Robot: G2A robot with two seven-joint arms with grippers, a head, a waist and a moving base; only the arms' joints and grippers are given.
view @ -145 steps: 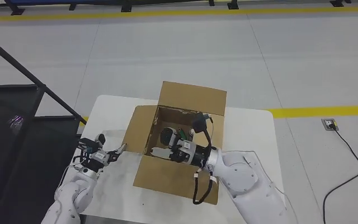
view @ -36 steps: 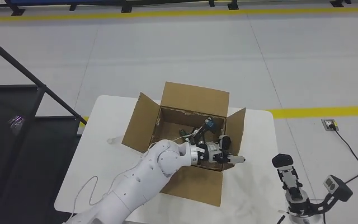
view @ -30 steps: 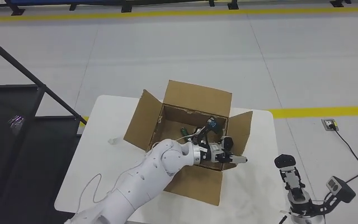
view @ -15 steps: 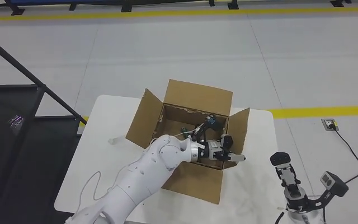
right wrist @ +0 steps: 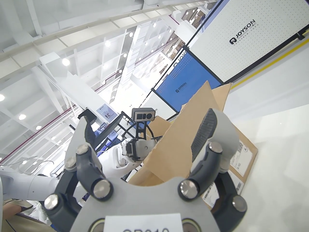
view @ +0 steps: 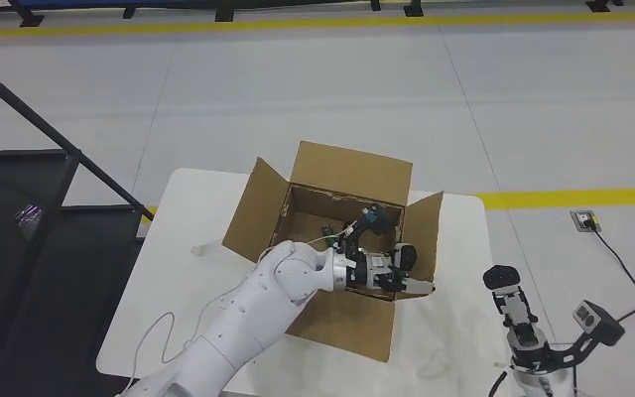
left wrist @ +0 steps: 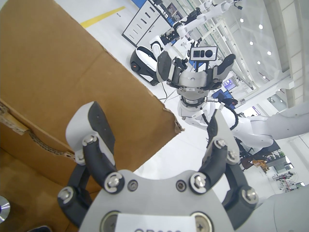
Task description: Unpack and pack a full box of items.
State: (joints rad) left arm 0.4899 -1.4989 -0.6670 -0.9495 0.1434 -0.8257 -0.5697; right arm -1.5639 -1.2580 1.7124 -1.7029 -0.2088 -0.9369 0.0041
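Observation:
An open cardboard box (view: pixel 342 320) stands on the white table (view: pixel 189 298) with its flaps up. My left arm lies across the box. The left gripper (view: pixel 412 270) hangs open at the right flap (view: pixel 427 223); in the left wrist view the left gripper (left wrist: pixel 157 126) holds nothing and the flap (left wrist: pixel 72 78) is behind it. The right gripper (view: pixel 516 318) stands off the table's right front corner, pointing up. It is open and empty in the right wrist view (right wrist: pixel 147 131), facing the box (right wrist: pixel 205 126). Dark small items (view: pixel 325 234) lie inside, mostly hidden.
A small clear scrap (view: pixel 201 248) lies on the table left of the box. A black rack (view: pixel 40 248) stands beside the table's left edge. Bare tabletop shows to the right of the box and at front left. A floor socket (view: pixel 583 219) with a cable lies at the right.
Earlier the right arm was inside the box and the left gripper sat at the table's left. Now the left arm spans the box and the right arm is off to the right; the box has shifted slightly.

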